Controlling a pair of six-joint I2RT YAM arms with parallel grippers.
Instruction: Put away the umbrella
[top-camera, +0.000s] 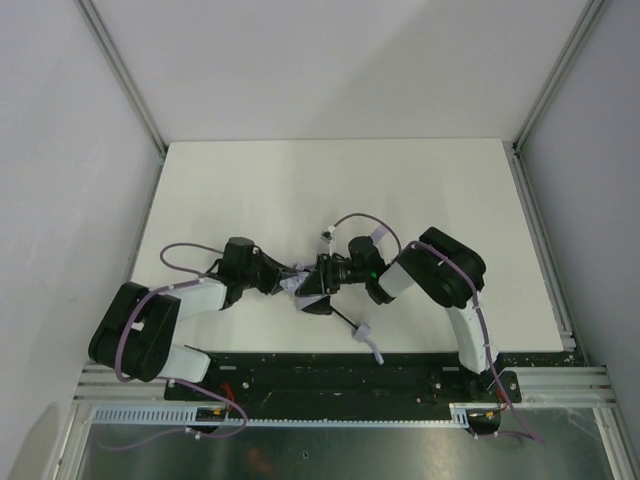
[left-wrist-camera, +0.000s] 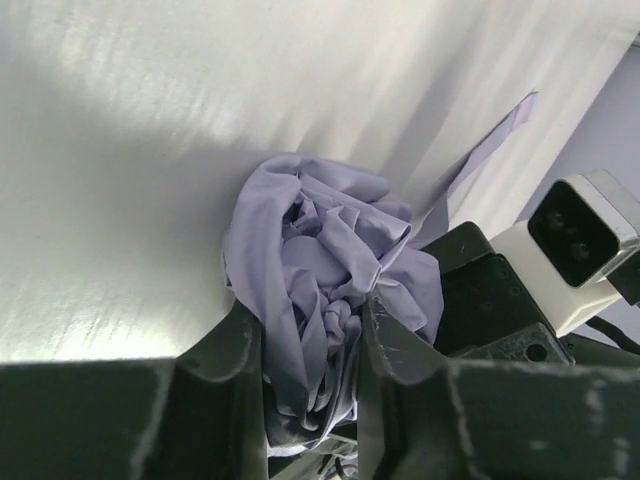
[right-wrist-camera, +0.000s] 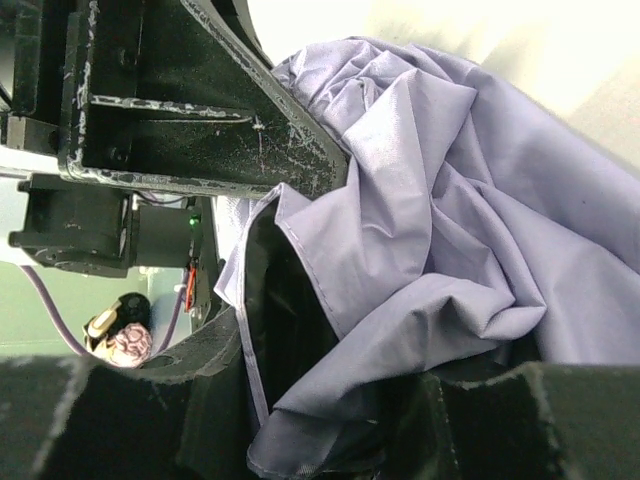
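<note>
Counting one umbrella (left-wrist-camera: 320, 250), one table (top-camera: 300, 180), two arms (left arm (top-camera: 195, 296), right arm (top-camera: 455, 268)), each carrying one hand, making two: left hand (left-wrist-camera: 312, 335), right hand (right-wrist-camera: 340, 390). Also counting one white wrist camera (left-wrist-camera: 580, 235) showing beside the bunched fabric.

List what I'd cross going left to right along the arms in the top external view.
Going across: left arm → umbrella, its lavender fabric bunched where the two arms meet → right arm.
</note>
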